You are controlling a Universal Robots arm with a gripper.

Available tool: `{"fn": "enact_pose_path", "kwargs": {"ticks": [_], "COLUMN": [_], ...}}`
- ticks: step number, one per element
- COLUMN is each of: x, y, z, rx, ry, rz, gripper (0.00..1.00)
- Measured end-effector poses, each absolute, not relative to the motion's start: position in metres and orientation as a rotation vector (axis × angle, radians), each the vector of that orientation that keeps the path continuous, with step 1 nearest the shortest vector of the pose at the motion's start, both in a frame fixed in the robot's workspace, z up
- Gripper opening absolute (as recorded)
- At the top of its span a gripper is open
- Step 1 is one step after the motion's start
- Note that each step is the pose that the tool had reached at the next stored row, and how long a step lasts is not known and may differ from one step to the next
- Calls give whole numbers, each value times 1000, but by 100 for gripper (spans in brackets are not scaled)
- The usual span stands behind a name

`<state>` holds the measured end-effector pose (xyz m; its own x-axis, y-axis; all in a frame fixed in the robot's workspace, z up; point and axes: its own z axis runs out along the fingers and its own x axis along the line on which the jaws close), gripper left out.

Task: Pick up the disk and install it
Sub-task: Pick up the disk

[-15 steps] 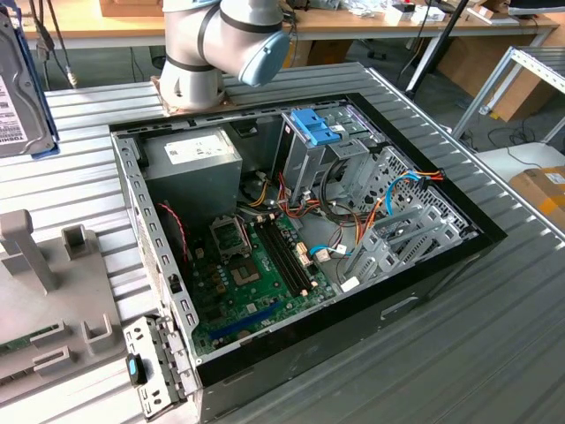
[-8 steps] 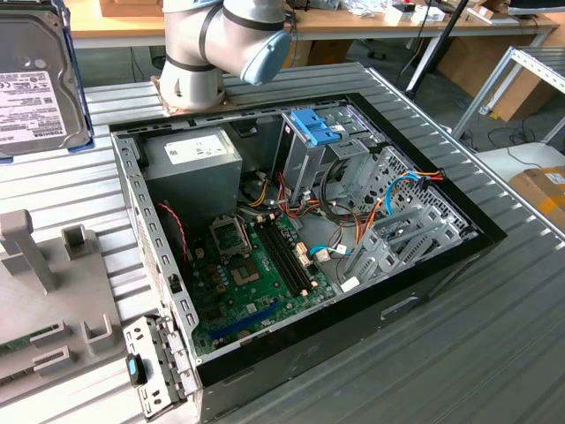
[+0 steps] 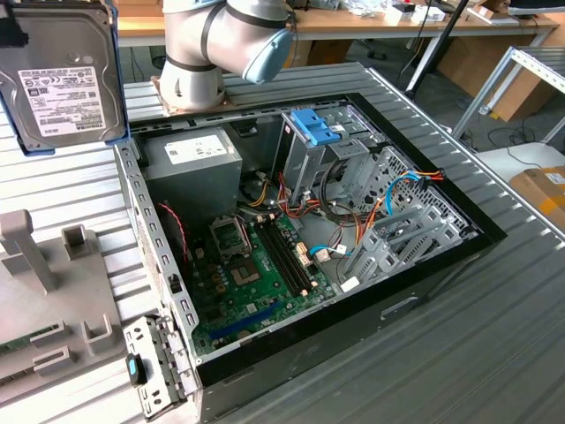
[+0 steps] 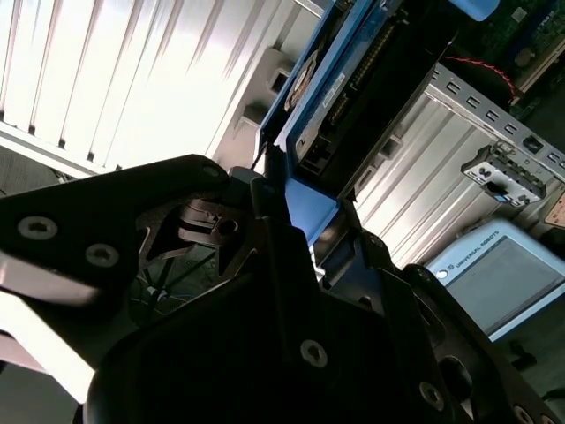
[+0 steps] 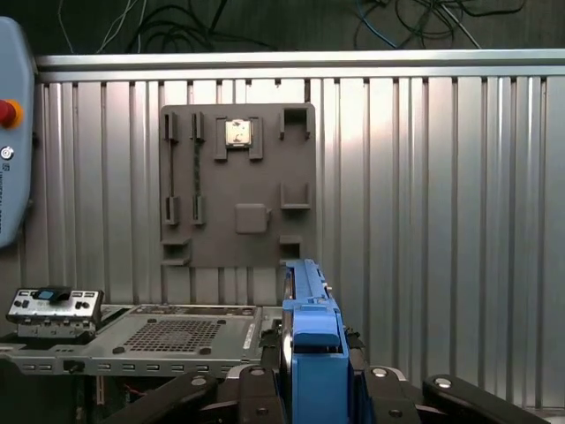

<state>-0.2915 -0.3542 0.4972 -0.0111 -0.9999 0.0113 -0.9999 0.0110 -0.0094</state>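
Observation:
The disk [image 3: 57, 75], a grey metal drive with a white label in a light blue carrier, hangs in the air at the exterior view's upper left, label facing the camera. In the first wrist view its blue carrier edge [image 5: 309, 344] stands upright between the black fingers of my gripper [image 5: 309, 384]. In the second wrist view the disk [image 4: 353, 79] runs edge-on away from the gripper [image 4: 296, 221], which is shut on the carrier's end. The disk is above the ribbed table, beside the open computer case [image 3: 441, 269], not over it.
Inside the case stand a drive cage with a blue latch [image 3: 318, 128], a power supply [image 3: 199, 159] and the motherboard [image 3: 256, 274]. A grey fixture plate [image 5: 238, 185] lies on the ribbed table [image 3: 424, 371]. The arm's base [image 3: 212, 62] is behind the case. A teach pendant [image 4: 494, 274] lies nearby.

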Motion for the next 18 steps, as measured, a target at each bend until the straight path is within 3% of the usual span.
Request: {"fn": "enact_pose_path", "kwargs": {"ticks": [18], "x": [-264], "y": [-353], "z": [503], "rx": [2207], "ry": [-2231], "rz": [20], "gripper": [37]}}
